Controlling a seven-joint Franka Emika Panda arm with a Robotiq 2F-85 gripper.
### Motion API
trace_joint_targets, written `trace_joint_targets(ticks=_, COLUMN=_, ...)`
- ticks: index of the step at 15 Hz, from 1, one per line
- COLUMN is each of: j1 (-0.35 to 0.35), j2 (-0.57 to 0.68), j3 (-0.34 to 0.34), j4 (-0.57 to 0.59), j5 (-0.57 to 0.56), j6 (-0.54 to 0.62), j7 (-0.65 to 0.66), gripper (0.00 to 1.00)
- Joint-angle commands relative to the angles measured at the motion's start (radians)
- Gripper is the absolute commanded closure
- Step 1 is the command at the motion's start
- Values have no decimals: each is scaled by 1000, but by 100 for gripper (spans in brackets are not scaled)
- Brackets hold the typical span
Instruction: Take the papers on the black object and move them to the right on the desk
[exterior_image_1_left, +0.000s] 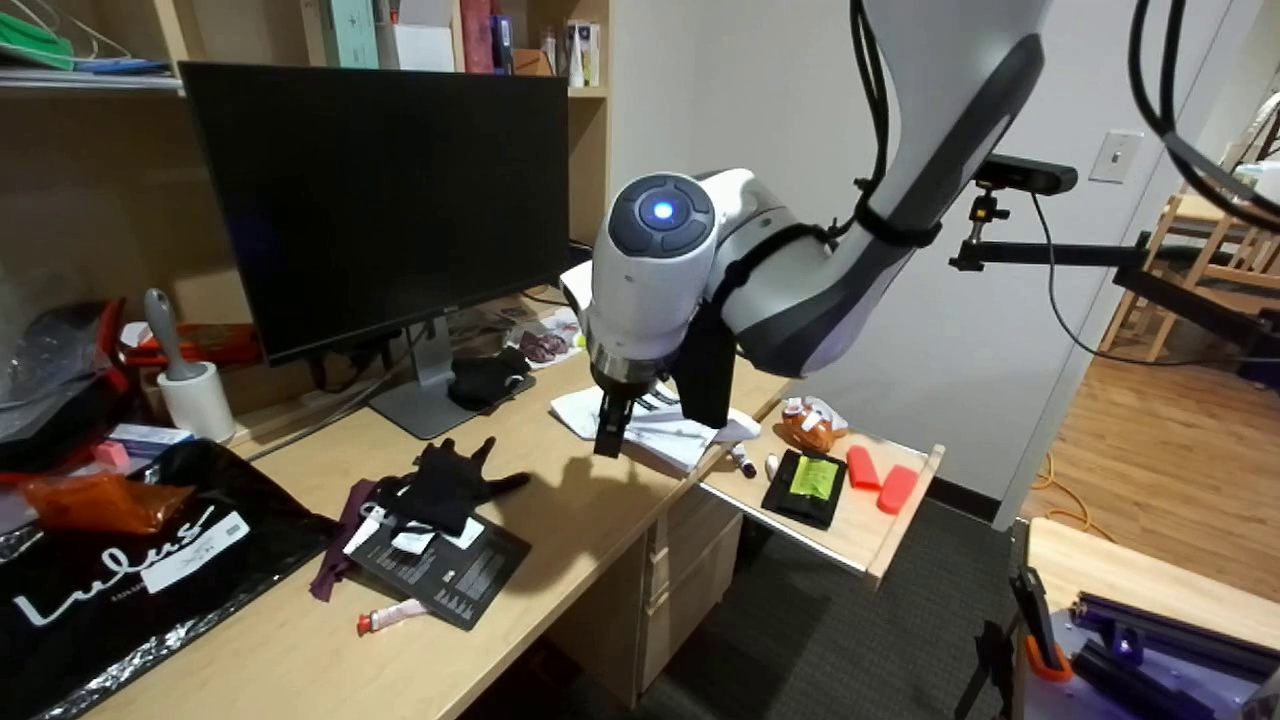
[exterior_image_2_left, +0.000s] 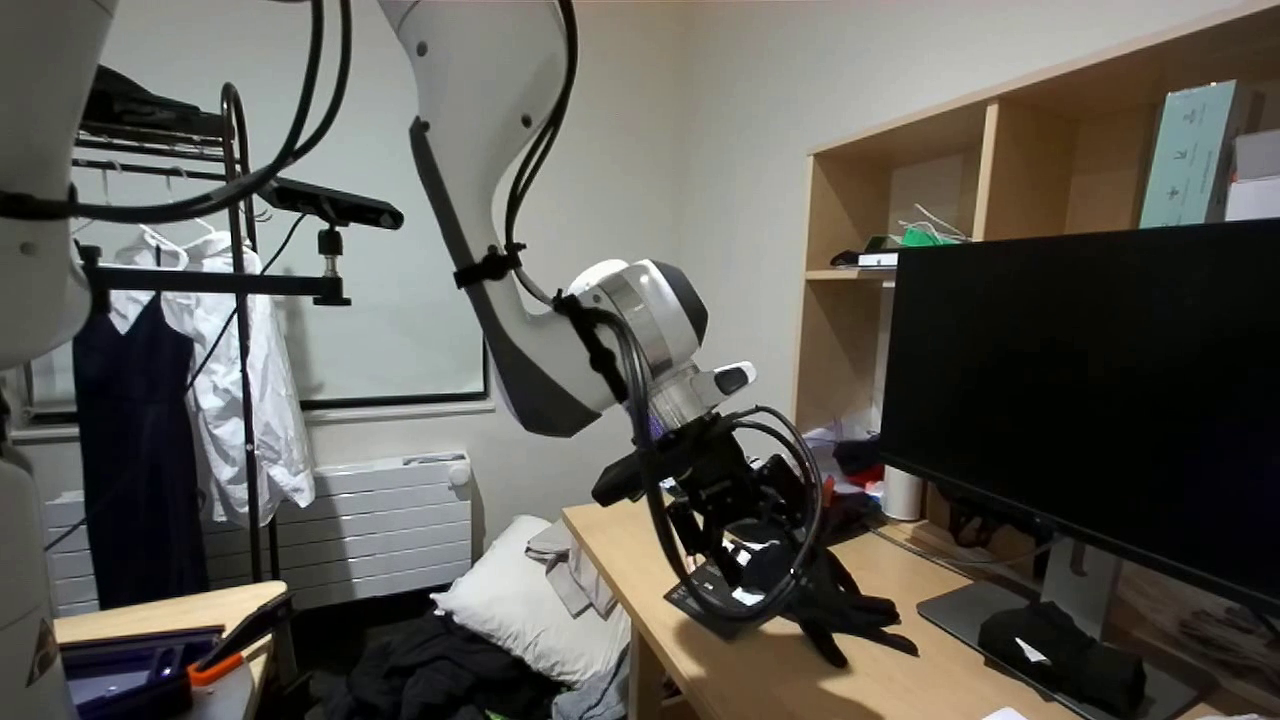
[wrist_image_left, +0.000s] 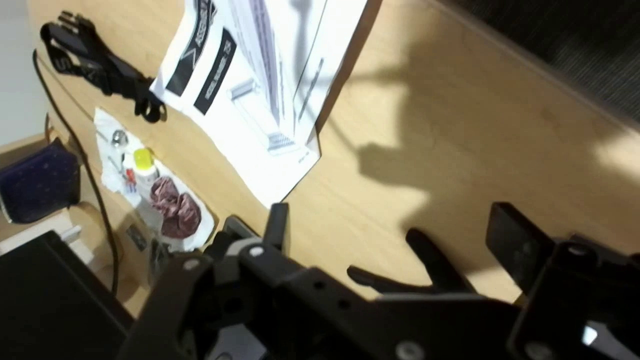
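Note:
The papers (exterior_image_1_left: 665, 430), white printed sheets, lie slightly curled on the right part of the desk (exterior_image_1_left: 560, 540). They show large in the wrist view (wrist_image_left: 270, 110), cut off by the top edge. The black object (exterior_image_1_left: 100, 590), a flat black bag with white script lettering, lies at the desk's left end with an orange pouch on it; it is not clear in the wrist view. My gripper (exterior_image_1_left: 610, 440) hangs above the desk between the black glove and the papers, apart from both. In the wrist view the gripper (wrist_image_left: 395, 225) is open with nothing between its fingers.
A black glove (exterior_image_1_left: 440, 490) lies on a dark printed card (exterior_image_1_left: 470, 580). A black monitor (exterior_image_1_left: 400, 200) stands behind. A pull-out tray (exterior_image_1_left: 900, 530) with red and green items juts from the desk's right end. A lint roller (exterior_image_1_left: 195, 395) stands at the back left.

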Motion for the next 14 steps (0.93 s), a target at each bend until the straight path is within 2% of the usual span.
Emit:
trace_joint_targets(ticks=1, j1=-96, j2=9, j3=109, j4=-36, j5=282, j6=-68, j7=-274, gripper=0)
trace_joint_targets(ticks=3, j1=-212, j2=0, j3=245, j4=-13, j5=454, j6=-182, j7=-422, gripper=0)
trace_joint_targets(ticks=5, j1=-239, j2=-16, j3=323, j4=50, j5=628, j6=-334, j7=-452, gripper=0)
trace_joint_targets(ticks=8, j1=-218, j2=-26, j3=360, j4=178, j5=846, j6=-515, j7=-504, gripper=0)
trace_joint_targets(ticks=9, j1=-67, j2=-44, j3=219, j4=210, j5=943, j6=-538, j7=-536, gripper=0)
trace_joint_targets(ticks=11, j1=3, j2=-43, j3=166, j4=265, j5=1015, j6=-598, j7=-521, gripper=0)
trace_joint_targets(ticks=14, j1=89, j2=-34, j3=104, j4=286, j5=1100, j6=-556, j7=-519, gripper=0)
